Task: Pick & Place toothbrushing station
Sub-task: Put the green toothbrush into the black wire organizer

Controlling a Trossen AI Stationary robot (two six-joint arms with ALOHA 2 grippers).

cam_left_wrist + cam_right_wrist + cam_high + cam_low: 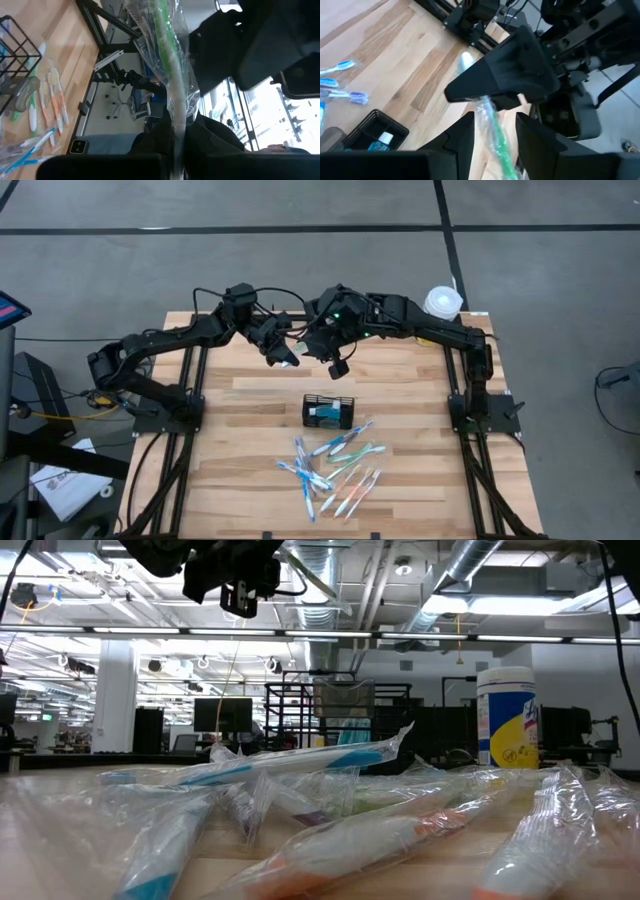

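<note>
The toothbrushing station is a small black wire-mesh caddy with compartments, standing upright near the middle of the frame on the wooden counter. Something teal lies inside it. Wrapped toothbrushes lie scattered just below it.
</note>
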